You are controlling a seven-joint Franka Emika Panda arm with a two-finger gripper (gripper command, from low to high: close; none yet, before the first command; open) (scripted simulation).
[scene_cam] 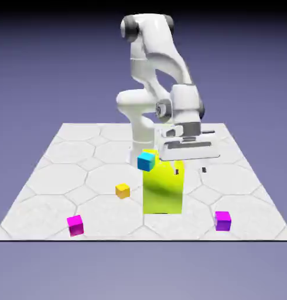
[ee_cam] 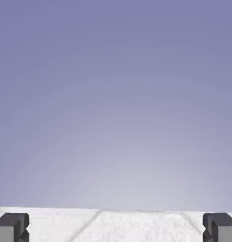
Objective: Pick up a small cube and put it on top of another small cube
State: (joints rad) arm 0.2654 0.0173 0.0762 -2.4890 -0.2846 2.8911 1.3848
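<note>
The small purple cube (scene_cam: 222,221) sits on the table near the front, at the exterior view's right. My gripper (scene_cam: 191,170) hangs open well above and behind it, beside the top of a tall yellow-green block (scene_cam: 163,190). A magenta cube (scene_cam: 75,225) lies at the front left, a small orange-yellow cube (scene_cam: 122,190) left of the block, and a cyan cube (scene_cam: 147,160) shows at the block's upper left corner. In the hand view my gripper (ee_cam: 116,228) has its grey fingertips (ee_cam: 12,227) far apart with nothing between them; no cube shows there.
The tall yellow-green block stands mid-table, to the left of and partly behind the hand. The hand view holds only the blue-violet backdrop and a strip of the white tiled table (ee_cam: 127,224) along the bottom.
</note>
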